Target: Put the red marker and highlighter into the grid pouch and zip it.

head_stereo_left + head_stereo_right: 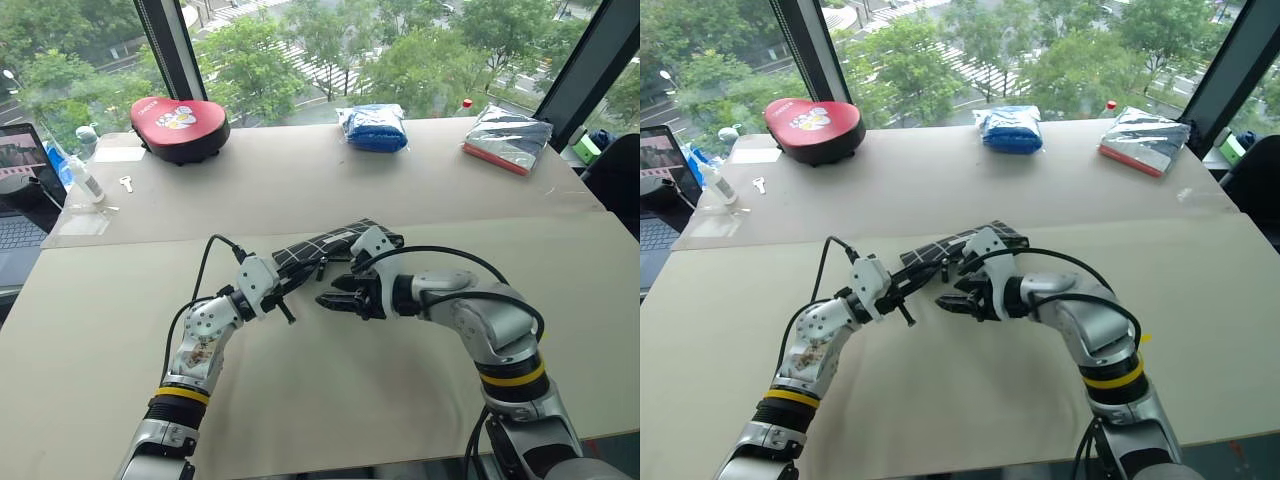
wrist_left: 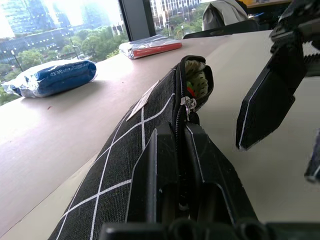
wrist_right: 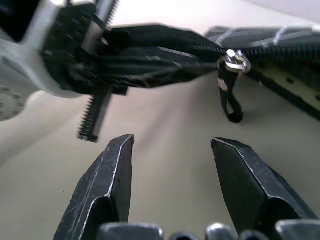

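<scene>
A: Left gripper (image 1: 290, 285): how is it set?

B: Its 2 black fingers (image 2: 210, 165) are pressed together on the near end of the grid pouch (image 1: 320, 246), so the flat black fabric with its white grid lines is pinched and held off the table (image 1: 330, 400). A small white label (image 2: 142, 101) is seen on the pouch's side.

A: And the right gripper (image 1: 333, 301)?

B: It is spread apart, nothing between the 2 wedge-shaped, matte black fingers (image 3: 107, 185). It is held just beside the left gripper, below the pouch's zipper edge, not touching it.

A: What can be said of the zipper?

B: A silvery metal slider (image 3: 235, 61) with a black loop strap (image 3: 231, 105) hanging from it is seen partway along the toothed track. Beyond it the mouth of the pouch gapes; pale green and a bit of red are glimpsed inside (image 2: 196, 82), though it cannot be told for certain which pens these are.

A: Anything else on the table?

B: At the far edge, well apart from the pouch: a rounded red case (image 1: 180, 128), a crinkled blue plastic packet (image 1: 373, 127) and a silvery foil packet with a red edge (image 1: 505, 140). The table surface is smooth and beige.
</scene>
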You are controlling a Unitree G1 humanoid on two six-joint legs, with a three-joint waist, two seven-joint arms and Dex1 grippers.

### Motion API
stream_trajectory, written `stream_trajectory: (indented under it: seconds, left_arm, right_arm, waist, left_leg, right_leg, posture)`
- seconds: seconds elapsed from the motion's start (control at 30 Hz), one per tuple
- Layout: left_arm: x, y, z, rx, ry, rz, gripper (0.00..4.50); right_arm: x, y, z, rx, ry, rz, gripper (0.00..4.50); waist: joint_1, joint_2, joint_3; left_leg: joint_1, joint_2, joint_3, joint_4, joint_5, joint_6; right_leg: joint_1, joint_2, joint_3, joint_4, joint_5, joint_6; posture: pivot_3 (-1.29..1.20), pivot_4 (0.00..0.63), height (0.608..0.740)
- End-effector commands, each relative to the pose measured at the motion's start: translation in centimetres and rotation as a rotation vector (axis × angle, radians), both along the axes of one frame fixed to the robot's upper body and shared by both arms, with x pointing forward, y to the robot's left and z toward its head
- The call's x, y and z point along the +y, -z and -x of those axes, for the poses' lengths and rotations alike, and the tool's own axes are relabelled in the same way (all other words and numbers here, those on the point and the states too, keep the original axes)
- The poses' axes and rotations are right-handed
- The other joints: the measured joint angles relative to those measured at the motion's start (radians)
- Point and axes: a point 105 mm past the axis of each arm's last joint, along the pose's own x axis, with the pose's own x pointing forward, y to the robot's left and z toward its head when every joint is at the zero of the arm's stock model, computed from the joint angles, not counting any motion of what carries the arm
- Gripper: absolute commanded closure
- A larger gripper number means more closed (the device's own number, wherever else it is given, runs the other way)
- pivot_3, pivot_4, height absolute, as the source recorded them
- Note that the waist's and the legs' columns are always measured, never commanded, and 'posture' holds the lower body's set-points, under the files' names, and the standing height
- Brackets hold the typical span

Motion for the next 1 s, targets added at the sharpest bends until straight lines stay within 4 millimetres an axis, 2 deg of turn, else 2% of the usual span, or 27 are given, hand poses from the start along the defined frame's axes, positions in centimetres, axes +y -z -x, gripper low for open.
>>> stream_trajectory:
  seconds: [0.03,0.27,0.47,0.57,0.77,0.93,1.0]
  left_arm:
    - [-0.3,-1.4,0.1,-0.050,0.006,0.021,4.50]
    - [-0.3,-1.5,0.0,-0.051,0.004,0.024,4.50]
    - [-0.3,-1.6,-0.1,-0.053,0.005,0.025,4.50]
    - [-0.3,-1.6,-0.1,-0.053,0.005,0.024,4.50]
    - [-0.4,-1.6,0.0,-0.053,0.003,0.023,4.50]
    - [-0.5,-1.7,0.0,-0.055,0.002,0.024,4.50]
    - [-0.5,-1.7,0.1,-0.057,0.000,0.025,4.50]
  right_arm:
    - [0.9,-0.8,-1.4,-0.104,0.026,0.031,1.77]
    - [1.0,-1.6,-3.7,-0.164,0.089,0.026,1.77]
    - [1.8,-2.0,-4.2,-0.176,0.086,-0.004,1.77]
    - [2.0,-2.3,-3.8,-0.181,0.060,-0.018,2.53]
    - [1.2,-2.5,-3.5,-0.184,0.045,-0.013,4.47]
    - [0.1,-3.3,-3.0,-0.199,0.031,-0.023,4.47]
    - [-1.0,-3.8,-2.7,-0.209,0.037,-0.028,4.47]
  waist:
    - [-0.002,0.000,0.000]
    - [-0.010,0.000,0.000]
    - [-0.016,0.000,0.000]
    - [-0.018,0.000,0.000]
    - [-0.018,0.000,0.000]
    - [-0.018,0.000,0.000]
    - [-0.016,0.000,0.000]
  left_leg:
    - [0.000,0.000,0.000,0.000,0.000,0.000]
    - [0.000,0.000,0.000,0.000,0.000,0.000]
    - [0.000,0.001,0.000,0.000,0.000,0.000]
    - [0.000,0.001,0.000,0.000,0.000,0.000]
    - [0.000,0.001,0.000,0.000,0.000,0.000]
    - [0.000,0.001,0.000,0.000,0.000,0.000]
    - [0.000,0.001,0.000,0.000,0.000,0.000]
  right_leg:
    - [0.000,0.000,0.000,0.000,0.000,0.000]
    - [0.000,0.000,0.000,0.000,0.000,0.000]
    - [0.000,0.001,0.000,0.000,0.000,0.000]
    - [0.000,0.001,0.000,0.000,0.000,0.000]
    - [0.000,0.001,0.000,0.000,0.000,0.000]
    - [0.000,0.001,0.000,0.000,0.000,0.000]
    - [0.000,0.001,0.000,0.000,0.000,0.000]
  posture:
    - [0.00,0.150,0.740]
    - [0.00,0.150,0.740]
    - [0.00,0.150,0.740]
    - [0.00,0.150,0.740]
    - [0.00,0.150,0.740]
    - [0.00,0.150,0.740]
    - [0.00,0.150,0.740]
